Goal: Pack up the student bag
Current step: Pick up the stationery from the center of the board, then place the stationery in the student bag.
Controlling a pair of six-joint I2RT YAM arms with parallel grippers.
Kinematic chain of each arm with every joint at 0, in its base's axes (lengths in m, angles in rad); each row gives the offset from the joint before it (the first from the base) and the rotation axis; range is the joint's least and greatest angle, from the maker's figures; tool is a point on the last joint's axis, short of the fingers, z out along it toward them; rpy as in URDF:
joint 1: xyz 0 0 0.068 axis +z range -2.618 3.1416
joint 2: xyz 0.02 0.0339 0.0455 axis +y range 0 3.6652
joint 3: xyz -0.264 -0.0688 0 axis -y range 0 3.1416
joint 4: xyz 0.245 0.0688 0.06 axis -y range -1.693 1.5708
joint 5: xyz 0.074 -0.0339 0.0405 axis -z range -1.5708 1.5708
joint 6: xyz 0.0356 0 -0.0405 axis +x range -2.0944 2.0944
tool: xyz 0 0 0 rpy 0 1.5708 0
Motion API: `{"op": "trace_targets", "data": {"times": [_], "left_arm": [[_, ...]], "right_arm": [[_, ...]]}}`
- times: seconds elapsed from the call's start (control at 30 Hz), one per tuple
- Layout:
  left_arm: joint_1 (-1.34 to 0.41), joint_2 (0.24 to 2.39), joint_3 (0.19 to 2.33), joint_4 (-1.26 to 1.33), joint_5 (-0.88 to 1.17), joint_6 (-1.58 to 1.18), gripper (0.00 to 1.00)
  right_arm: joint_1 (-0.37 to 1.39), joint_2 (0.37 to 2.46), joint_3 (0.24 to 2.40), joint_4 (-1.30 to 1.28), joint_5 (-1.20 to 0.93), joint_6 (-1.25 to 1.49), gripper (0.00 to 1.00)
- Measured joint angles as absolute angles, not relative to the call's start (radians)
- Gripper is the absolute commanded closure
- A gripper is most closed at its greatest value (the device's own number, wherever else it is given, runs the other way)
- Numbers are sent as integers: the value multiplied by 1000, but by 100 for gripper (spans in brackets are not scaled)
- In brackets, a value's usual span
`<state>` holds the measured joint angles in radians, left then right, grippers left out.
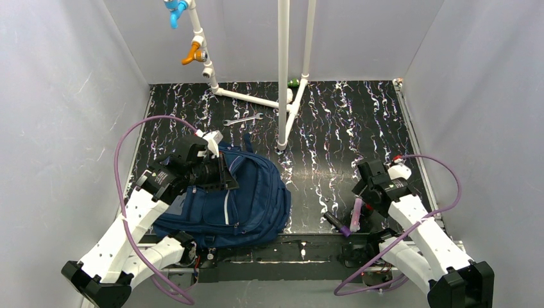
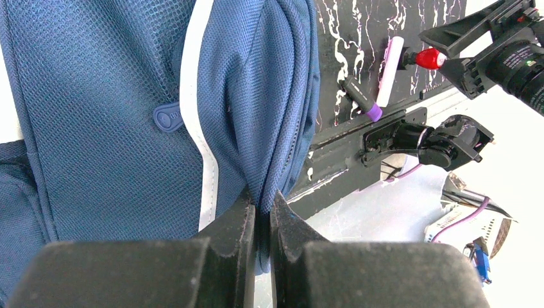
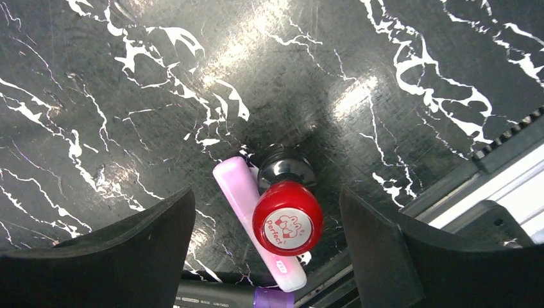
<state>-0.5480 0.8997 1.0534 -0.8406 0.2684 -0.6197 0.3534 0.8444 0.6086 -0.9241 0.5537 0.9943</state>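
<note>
**Student bag** (image 1: 237, 205): navy, lying flat on the black marbled surface (image 1: 346, 128).
**Left fingers** (image 2: 240, 224): clenched on a fold of the bag's fabric beside a zip seam.
**Right fingers** (image 3: 147, 244): spread wide, grasping nothing, well right of the bag.
**Red-capped bottle** (image 3: 287, 221) and **pink tube** (image 3: 247, 205): touching each other, right of the bag.
**Purple-capped marker** (image 2: 360, 96): nearer the bag than the tube.
**Wrench** (image 1: 242, 120): beyond the bag.

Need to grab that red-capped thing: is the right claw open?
Open: the right claw gapes wide, the red cap between its fingers, untouched.
</note>
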Motion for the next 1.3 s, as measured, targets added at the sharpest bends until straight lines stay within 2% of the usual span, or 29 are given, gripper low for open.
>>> {"op": "trace_targets", "data": {"times": [0.17,0.33,0.47,0.8,0.97,1.07,1.2,1.3], "left_arm": [[-548,900,1053,-839,271,-620,100],[-548,900,1053,-838,271,-621,100],[-548,899,1053,-838,271,-621,100],[-548,894,1039,-825,278,-628,100],[-548,894,1039,-824,278,-628,100],[-548,894,1039,-823,277,-628,100],[-548,894,1036,-823,277,-628,100],[-548,894,1034,-820,277,-630,100]], "right_arm": [[353,834,574,-899,536,1000,28],[353,839,570,-868,546,1003,34],[353,852,570,-856,558,1008,45],[353,810,551,-857,598,1034,99],[353,852,629,-790,603,876,99],[350,936,742,-689,484,685,99],[348,976,818,-498,101,492,99],[361,1010,821,-313,-272,528,99]]}}
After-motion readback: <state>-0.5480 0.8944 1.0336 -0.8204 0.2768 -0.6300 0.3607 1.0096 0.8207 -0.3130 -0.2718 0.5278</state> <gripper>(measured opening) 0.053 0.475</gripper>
